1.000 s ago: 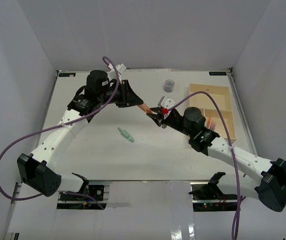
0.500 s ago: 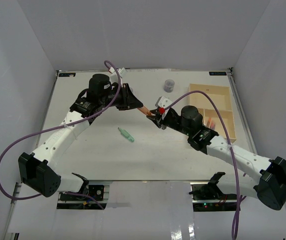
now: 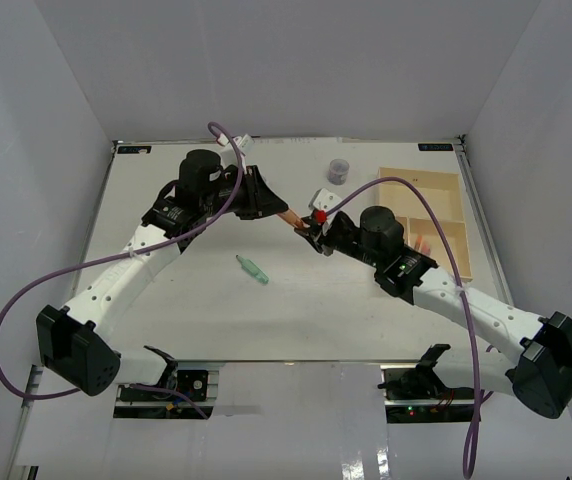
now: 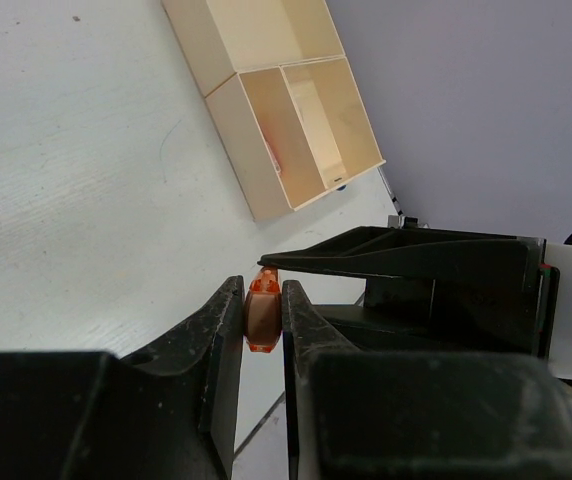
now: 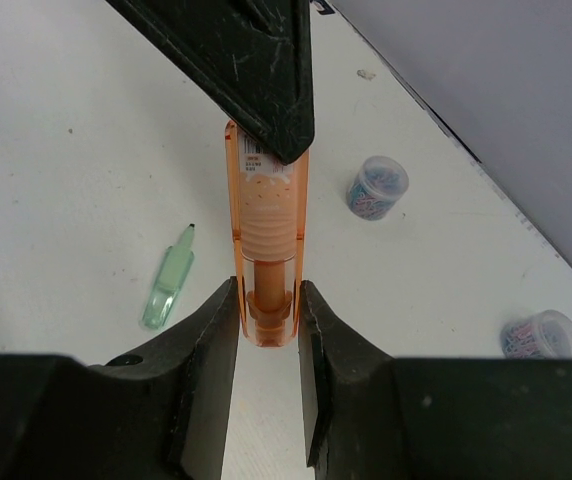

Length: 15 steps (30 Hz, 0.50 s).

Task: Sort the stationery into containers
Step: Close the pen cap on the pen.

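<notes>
White tabletop (image 3: 196, 300), from above, has the left gripper (image 3: 275, 206) and right gripper (image 3: 311, 232) meeting near the tray (image 3: 446, 190); the left wrist view shows its jaws clamped on the orange pen (image 4: 263, 318), and the right wrist view shows that gripper pinching the pen's other end.

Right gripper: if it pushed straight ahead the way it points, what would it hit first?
Most likely the left gripper, clamped on the far end of the orange pen that the right gripper also holds. The gap between them is unclear.
</notes>
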Tool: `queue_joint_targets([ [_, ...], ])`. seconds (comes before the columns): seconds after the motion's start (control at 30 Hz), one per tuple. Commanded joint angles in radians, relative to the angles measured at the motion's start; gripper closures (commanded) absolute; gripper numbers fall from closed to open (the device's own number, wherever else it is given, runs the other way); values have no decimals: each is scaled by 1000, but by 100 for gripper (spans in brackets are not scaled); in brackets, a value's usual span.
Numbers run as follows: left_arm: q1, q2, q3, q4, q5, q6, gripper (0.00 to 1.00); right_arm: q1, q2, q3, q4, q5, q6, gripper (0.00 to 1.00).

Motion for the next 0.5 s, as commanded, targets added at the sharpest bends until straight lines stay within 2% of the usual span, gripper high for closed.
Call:
queue_joint_targets([
  [0.0,-52,10,-45,-83,53,-10,75,7,-19,124,260,-22,-27,92],
  [0.47,-55,39,-73,-85,115,-25,73,9,-14,189,269,-50,-58,92],
])
